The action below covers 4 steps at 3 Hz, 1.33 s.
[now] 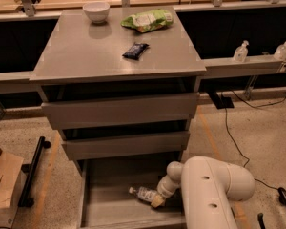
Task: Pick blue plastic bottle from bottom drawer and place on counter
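Note:
The bottom drawer [93, 194] of the grey cabinet is pulled open. The blue plastic bottle [144, 193] is inside it at the right, lying tilted with its white cap pointing left. My gripper [157, 201] reaches down into the drawer from the right and is shut on the bottle's base end. My white arm [214, 190] covers the drawer's right front corner. The counter [86, 51] is the grey top slab of the cabinet, well above the gripper.
On the counter stand a white bowl [96, 11], a green snack bag [148, 20] and a small dark packet [135, 50]. The two upper drawers [119, 111] jut out over the bottom drawer. Pump bottles [240, 51] stand on a ledge at right. A cardboard box [2, 185] is at left.

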{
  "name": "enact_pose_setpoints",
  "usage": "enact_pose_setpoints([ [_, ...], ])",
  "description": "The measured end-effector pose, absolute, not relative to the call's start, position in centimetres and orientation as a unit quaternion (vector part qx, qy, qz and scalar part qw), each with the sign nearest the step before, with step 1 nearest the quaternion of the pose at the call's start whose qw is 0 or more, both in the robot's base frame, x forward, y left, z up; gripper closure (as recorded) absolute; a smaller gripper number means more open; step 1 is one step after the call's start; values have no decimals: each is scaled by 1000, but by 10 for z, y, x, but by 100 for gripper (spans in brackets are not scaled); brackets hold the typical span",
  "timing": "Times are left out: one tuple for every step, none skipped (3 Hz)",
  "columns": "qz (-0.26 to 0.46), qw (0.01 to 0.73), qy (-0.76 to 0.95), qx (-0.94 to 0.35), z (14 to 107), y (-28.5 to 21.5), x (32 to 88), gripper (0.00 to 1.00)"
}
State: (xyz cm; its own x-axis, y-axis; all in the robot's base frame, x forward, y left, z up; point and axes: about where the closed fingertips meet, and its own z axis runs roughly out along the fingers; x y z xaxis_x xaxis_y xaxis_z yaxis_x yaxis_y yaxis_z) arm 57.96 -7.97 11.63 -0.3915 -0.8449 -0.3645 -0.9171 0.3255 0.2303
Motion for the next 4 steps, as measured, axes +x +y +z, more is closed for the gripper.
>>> enact_pose_setpoints([
  [206, 116, 800, -551, 153, -72, 573, 100],
  [220, 110, 793, -558, 196, -72, 562, 100],
  [262, 74, 784, -558, 232, -82, 531, 100],
  [296, 29, 778, -553, 260, -98, 493, 100],
])
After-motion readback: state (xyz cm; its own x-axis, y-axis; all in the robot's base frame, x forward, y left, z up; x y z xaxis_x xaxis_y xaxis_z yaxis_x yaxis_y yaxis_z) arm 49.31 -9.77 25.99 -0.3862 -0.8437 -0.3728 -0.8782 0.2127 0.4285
